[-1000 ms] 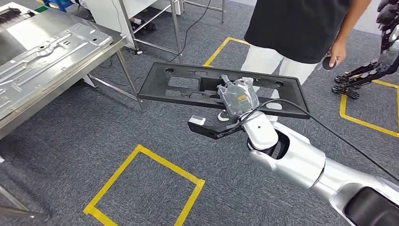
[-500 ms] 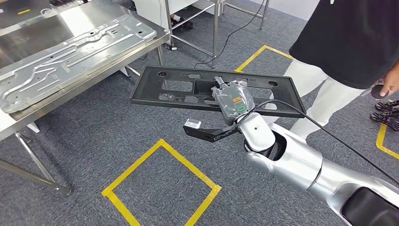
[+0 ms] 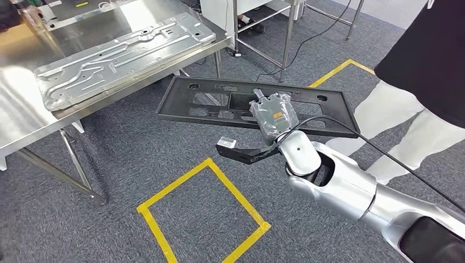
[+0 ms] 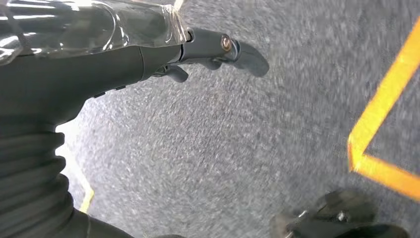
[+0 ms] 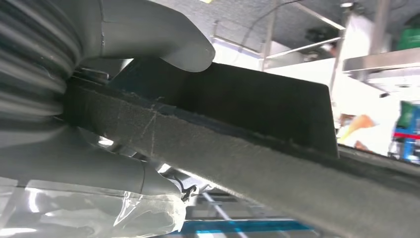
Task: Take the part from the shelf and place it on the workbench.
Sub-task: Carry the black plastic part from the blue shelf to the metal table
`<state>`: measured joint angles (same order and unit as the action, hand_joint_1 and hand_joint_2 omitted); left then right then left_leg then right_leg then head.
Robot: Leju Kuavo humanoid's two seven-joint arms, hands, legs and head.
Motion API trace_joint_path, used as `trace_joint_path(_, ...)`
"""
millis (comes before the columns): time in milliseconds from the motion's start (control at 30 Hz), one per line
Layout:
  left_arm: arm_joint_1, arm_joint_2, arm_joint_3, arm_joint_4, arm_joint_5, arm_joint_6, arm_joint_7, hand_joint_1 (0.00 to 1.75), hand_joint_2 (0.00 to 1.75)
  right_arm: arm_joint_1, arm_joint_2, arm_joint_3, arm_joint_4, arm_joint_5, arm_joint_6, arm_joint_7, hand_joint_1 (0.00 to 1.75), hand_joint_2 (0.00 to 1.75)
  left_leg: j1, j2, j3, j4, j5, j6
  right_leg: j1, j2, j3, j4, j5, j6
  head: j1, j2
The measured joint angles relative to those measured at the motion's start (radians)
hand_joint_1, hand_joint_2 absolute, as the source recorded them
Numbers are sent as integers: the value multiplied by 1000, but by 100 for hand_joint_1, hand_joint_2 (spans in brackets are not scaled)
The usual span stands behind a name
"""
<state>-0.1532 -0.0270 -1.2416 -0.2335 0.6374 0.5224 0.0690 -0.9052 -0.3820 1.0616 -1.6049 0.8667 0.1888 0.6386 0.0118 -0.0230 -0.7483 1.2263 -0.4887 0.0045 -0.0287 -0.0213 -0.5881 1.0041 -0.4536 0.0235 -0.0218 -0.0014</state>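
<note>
The part is a long black plastic panel (image 3: 219, 101) with several cut-outs, carried level above the carpet. My right hand (image 3: 272, 114), wrapped in clear plastic, grips it at the middle of its near edge. In the right wrist view the panel's dark edge (image 5: 257, 148) runs across the picture, with the grey thumb (image 5: 163, 39) pressed on one face. The steel workbench (image 3: 22, 109) stands ahead to the left, apart from the panel. My left hand (image 4: 148, 54) hangs over the floor, holding nothing, its fingers stretched out.
A ribbed metal sheet (image 3: 120, 52) lies on the workbench near its right end. A person (image 3: 427, 55) in a black top and white trousers stands close on the right. A yellow tape square (image 3: 203, 213) marks the carpet below the arm. Steel table legs (image 3: 288, 41) stand behind.
The whole view has swung left: the workbench has come further into the picture and the person has slid to the right edge. The panel stays in my right hand.
</note>
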Motion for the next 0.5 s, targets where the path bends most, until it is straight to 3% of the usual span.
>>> trace_joint_path(33,0,0,0,0,0,1,0,0,175,1,0,0,0,0,2,0,175,175,-1,4,-21,38,-7,1,3,-12,2,0,-3,-1,0,0)
trace_joint_path(67,1,0,1,0,0,1,0,0,175,1,0,0,0,-1,3,-1,175,175,-3,7,-24,39,2,5,7,-24,5,0,-5,-1,0,0)
trace_joint_path(100,2,0,1,0,0,1,0,0,175,1,0,1,-1,-2,5,-2,175,175,-7,12,-5,-3,28,13,10,-37,9,0,-9,-1,0,0)
trace_joint_path(167,2,1,1,0,-2,1,0,0,175,-1,0,1,-4,-2,8,-3,175,175,-25,54,67,-146,87,36,16,-62,21,-1,-18,1,0,0)
trace_joint_path(233,-2,1,2,0,-3,1,0,0,175,-4,-1,0,-6,-3,10,-2,175,175,-42,84,111,-232,108,53,21,-85,30,-2,-26,7,1,0)
trace_joint_path(300,-5,0,2,0,-5,1,0,0,175,-6,-1,0,-8,-5,12,-1,175,175,-45,67,115,-242,106,58,23,-106,37,-7,-32,16,1,0)
trace_joint_path(333,-4,-1,2,0,-6,0,0,0,175,-7,-2,0,-9,-5,12,-1,175,175,-42,54,120,-248,107,60,21,-101,42,-5,-36,21,1,0)
trace_joint_path(400,-3,-1,2,0,-8,-1,0,0,175,-10,-5,0,-13,-5,13,0,175,175,-32,31,133,-260,112,68,19,-51,25,44,-67,27,2,0)
trace_joint_path(433,-3,-3,3,0,-9,-1,1,0,175,-10,-8,0,-14,-6,13,0,175,175,-28,19,138,-263,114,70,17,-17,-2,101,-94,29,3,0)
trace_joint_path(500,-5,-5,3,0,-10,-1,1,0,175,-6,-12,0,-15,-6,13,0,175,175,-26,-7,140,-263,114,74,16,11,-76,232,-141,32,4,0)
